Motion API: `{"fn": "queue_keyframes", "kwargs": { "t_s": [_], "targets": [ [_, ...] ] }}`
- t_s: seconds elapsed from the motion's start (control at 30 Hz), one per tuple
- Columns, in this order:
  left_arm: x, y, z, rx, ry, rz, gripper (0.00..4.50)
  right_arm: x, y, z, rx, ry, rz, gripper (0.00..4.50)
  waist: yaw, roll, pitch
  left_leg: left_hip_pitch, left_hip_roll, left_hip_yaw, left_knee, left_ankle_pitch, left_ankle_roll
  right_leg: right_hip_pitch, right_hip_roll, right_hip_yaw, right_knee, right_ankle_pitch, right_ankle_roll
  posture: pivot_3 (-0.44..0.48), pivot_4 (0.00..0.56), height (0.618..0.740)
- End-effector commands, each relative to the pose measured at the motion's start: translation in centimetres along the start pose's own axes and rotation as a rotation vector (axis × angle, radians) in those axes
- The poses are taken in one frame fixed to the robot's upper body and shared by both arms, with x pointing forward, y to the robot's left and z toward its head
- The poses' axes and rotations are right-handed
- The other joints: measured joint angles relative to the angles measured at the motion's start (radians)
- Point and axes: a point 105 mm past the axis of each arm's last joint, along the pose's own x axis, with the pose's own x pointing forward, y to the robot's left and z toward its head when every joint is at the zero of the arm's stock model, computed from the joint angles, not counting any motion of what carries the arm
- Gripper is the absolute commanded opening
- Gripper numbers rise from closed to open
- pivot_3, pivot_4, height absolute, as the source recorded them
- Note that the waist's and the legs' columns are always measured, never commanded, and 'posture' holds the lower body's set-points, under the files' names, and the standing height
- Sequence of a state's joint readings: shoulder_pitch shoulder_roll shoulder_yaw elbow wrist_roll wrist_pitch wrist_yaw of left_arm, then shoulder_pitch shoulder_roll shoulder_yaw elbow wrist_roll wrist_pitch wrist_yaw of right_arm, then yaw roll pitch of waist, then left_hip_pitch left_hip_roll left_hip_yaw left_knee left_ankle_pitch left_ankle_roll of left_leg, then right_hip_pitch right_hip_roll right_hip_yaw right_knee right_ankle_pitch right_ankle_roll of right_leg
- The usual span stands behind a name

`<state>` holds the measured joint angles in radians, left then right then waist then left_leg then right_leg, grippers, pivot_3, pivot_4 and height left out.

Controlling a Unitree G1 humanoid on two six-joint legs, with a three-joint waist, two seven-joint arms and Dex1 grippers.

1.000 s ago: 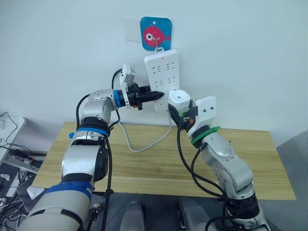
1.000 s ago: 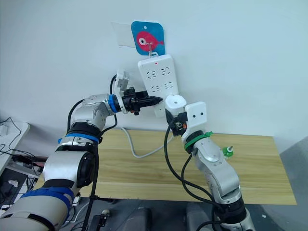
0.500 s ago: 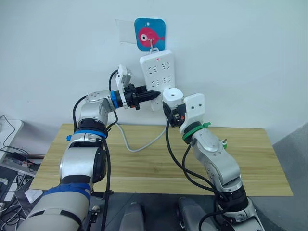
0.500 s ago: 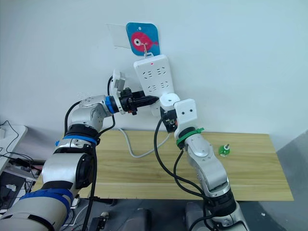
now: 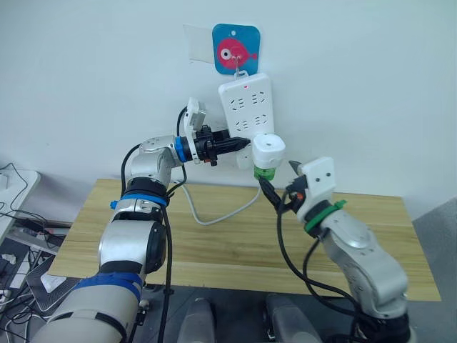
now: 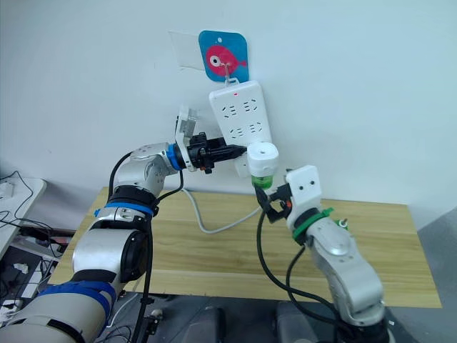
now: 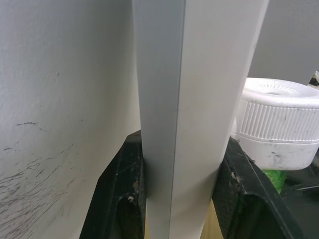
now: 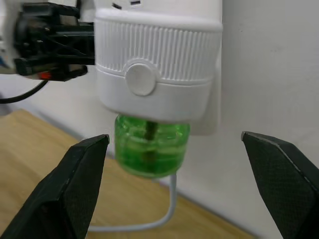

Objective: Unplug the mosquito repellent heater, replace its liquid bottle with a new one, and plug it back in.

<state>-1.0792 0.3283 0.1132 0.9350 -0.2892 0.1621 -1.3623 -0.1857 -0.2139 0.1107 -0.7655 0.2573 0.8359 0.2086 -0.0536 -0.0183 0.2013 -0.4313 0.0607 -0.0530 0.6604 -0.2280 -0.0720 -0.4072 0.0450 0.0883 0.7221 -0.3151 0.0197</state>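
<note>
The white mosquito repellent heater point(image 5: 269, 148) sits against the lower right of the hanging white power strip point(image 5: 245, 103). A green liquid bottle point(image 8: 152, 144) is screwed in under the heater. My right gripper point(image 5: 282, 184) is open just below and in front of the heater, and its fingers point(image 8: 75, 184) stand apart on either side without touching it. My left gripper point(image 5: 243, 143) comes in from the left and is shut on the strip's left edge, with a black finger point(image 7: 119, 199) on each face.
The strip hangs from a blue hook plate with a pink fish point(image 5: 235, 48) on the white wall. Its white cable point(image 5: 214, 214) loops down over the wooden table point(image 5: 214, 246). Cables and boxes lie on the floor at the left point(image 5: 14, 236).
My right gripper has let go of the heater and drawn back down and to the right. The heater stays on the strip. The left gripper still holds the strip. The camera has shifted.
</note>
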Motion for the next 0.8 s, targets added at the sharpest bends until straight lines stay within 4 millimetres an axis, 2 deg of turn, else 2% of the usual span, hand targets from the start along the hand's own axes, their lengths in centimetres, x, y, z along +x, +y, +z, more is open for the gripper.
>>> {"fn": "queue_keyframes", "kwargs": {
  "t_s": [0.03,0.1,0.17,0.23,0.37,0.4,0.43,0.5,0.63,0.73,0.8],
  "targets": [
    [-0.3,0.4,1.2,0.052,-0.009,0.023,1.3,-2.1,0.6,1.9,-0.007,-0.038,0.099,4.46,-0.002,0.0,0.0,0.0,0.0,0.0,0.0,0.0,0.0,0.0,0.0,0.0,0.0,0.0,0.0,-0.01,0.137,0.74],
    [-0.4,0.6,1.3,0.057,-0.004,0.033,1.3,-2.8,0.5,2.1,-0.01,-0.03,0.13,4.46,-0.003,0.0,0.0,0.0,0.0,0.0,0.0,0.0,0.0,0.0,0.0,0.0,0.0,0.0,0.0,-0.016,0.137,0.74],
    [-0.7,0.9,1.4,0.061,0.001,0.044,2.04,-3.1,0.2,2.3,-0.009,-0.026,0.159,4.5,-0.004,0.0,0.0,0.0,0.0,0.0,0.0,0.0,0.0,0.0,0.0,0.0,0.0,0.0,0.0,-0.024,0.138,0.74],
    [-1.3,1.2,1.3,0.07,0.018,0.063,2.56,-3.1,0.0,2.4,-0.006,-0.019,0.191,4.5,-0.007,0.0,0.0,0.0,0.0,0.0,0.0,0.0,0.0,0.0,0.0,0.0,0.0,0.0,0.0,-0.028,0.14,0.74],
    [-3.7,1.8,0.9,0.081,0.07,0.109,3.82,-2.6,0.2,2.5,0.004,-0.018,0.259,4.5,-0.014,0.0,0.0,0.001,0.0,0.0,0.0,0.0,0.0,0.0,0.001,0.0,0.0,0.0,0.0,-0.016,0.146,0.74],
    [-4.2,1.9,0.8,0.084,0.082,0.117,4.17,-2.5,0.2,2.6,0.009,-0.021,0.271,4.32,-0.015,0.0,0.0,0.001,0.0,0.0,0.0,0.0,0.0,0.0,0.001,0.0,0.0,0.0,0.0,-0.011,0.148,0.74],
    [-4.9,1.9,0.6,0.086,0.096,0.12,4.46,-2.3,0.3,2.6,0.013,-0.024,0.286,4.1,-0.015,0.0,0.0,0.001,0.0,0.0,0.0,0.0,0.0,0.0,0.001,0.0,0.0,0.0,0.0,-0.005,0.15,0.74],
    [-6.2,1.8,0.3,0.095,0.121,0.129,4.5,-1.9,0.7,2.6,0.026,-0.025,0.328,3.53,-0.015,0.0,0.0,0.001,0.0,0.0,0.0,0.0,0.0,0.0,0.001,0.0,0.0,0.0,0.0,0.012,0.155,0.74],
    [-8.1,0.9,0.1,0.139,0.144,0.122,4.5,-1.0,1.3,2.0,0.032,-0.013,0.387,2.03,-0.009,0.0,0.0,0.001,0.001,-0.001,0.0,0.0,0.0,0.0,0.001,0.0,0.0,0.0,0.0,0.046,0.159,0.74],
    [-8.5,-0.9,0.1,0.19,0.121,0.079,4.5,-0.4,1.8,1.3,0.028,-0.003,0.42,0.91,0.003,0.0,0.0,0.001,0.001,-0.001,0.0,0.0,0.0,0.0,0.001,0.0,0.0,0.0,0.0,0.064,0.161,0.74],
    [-8.4,-3.2,-0.4,0.229,0.103,0.038,4.5,0.4,2.1,0.7,0.027,0.001,0.424,0.21,0.009,0.0,0.0,0.0,0.002,0.0,0.0,0.0,0.0,0.0,0.0,0.0,-0.001,0.0,0.0,0.085,0.163,0.74]
  ]
}}
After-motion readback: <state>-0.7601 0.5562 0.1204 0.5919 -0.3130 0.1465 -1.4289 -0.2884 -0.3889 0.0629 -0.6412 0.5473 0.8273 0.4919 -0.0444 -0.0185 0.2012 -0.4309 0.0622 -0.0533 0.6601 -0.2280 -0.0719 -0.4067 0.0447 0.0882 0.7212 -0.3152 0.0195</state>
